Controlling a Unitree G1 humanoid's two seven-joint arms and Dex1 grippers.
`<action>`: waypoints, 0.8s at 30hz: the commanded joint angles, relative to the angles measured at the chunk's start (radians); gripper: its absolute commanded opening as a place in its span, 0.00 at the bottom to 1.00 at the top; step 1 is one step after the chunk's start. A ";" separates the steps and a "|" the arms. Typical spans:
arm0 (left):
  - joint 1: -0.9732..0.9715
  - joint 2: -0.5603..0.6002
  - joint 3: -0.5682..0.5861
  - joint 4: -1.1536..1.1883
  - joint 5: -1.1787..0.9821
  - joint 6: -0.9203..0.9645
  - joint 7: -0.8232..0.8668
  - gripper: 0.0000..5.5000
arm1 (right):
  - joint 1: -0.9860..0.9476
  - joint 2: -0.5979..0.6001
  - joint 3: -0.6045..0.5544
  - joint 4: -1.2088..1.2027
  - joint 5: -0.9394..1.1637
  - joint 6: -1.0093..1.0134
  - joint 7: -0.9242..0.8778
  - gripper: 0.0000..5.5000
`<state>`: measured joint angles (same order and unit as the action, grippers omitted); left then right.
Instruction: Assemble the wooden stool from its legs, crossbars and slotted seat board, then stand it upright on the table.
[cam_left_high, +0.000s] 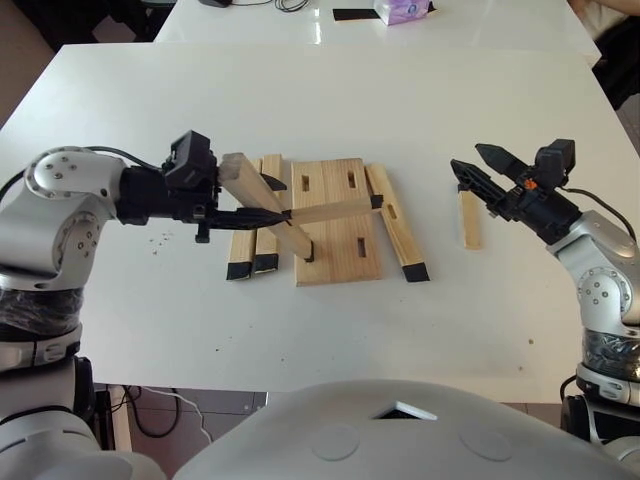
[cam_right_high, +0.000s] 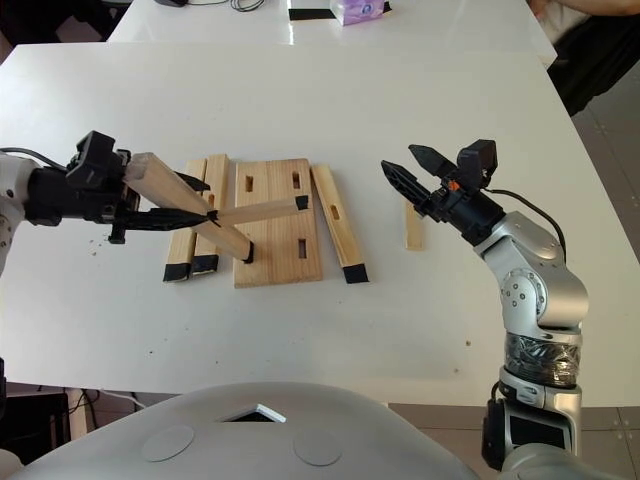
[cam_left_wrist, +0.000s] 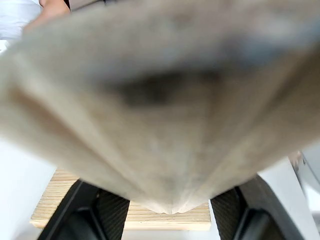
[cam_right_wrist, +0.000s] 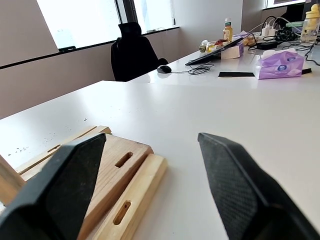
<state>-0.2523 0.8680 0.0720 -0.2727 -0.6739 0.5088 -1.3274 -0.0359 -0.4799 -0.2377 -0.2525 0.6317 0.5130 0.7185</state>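
Note:
My left gripper (cam_left_high: 278, 200) is shut on a wooden leg (cam_left_high: 262, 205) that slants down onto the slotted seat board (cam_left_high: 335, 245). The leg's black-tipped foot rests on the board's left part. A crossbar (cam_left_high: 335, 209) sticks out from this leg to the right, above the board. In the left wrist view the held leg (cam_left_wrist: 165, 110) looms close between the dark fingers (cam_left_wrist: 87, 215). Two more legs (cam_left_high: 252, 250) lie left of the board and one leg (cam_left_high: 398, 225) lies along its right side. A short crossbar (cam_left_high: 470, 220) lies beside my open right gripper (cam_left_high: 470, 165), which hovers over it.
The white table (cam_left_high: 330, 100) has free room in front and behind the parts. A purple tissue box (cam_left_high: 405, 10) and cables sit on the far table. The right wrist view shows the seat board (cam_right_wrist: 127, 147), the leg beside it (cam_right_wrist: 137, 192) and an office chair (cam_right_wrist: 132, 47) behind.

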 joint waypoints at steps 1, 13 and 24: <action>0.032 -0.038 0.005 -0.005 -0.004 0.006 0.055 0.37 | -0.028 -0.007 0.008 0.014 0.010 0.016 -0.001 0.62; 0.093 -0.077 -0.013 -0.043 0.013 -0.022 0.123 0.37 | -0.043 -0.022 0.030 0.047 -0.012 0.014 0.020 0.62; 0.158 -0.103 -0.043 -0.131 0.104 -0.117 0.238 0.37 | -0.040 -0.026 0.062 0.066 -0.032 0.005 0.042 0.62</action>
<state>-0.1454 0.7740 0.0380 -0.3699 -0.6180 0.3767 -1.1501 -0.0650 -0.4942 -0.1844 -0.1919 0.6067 0.5166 0.7533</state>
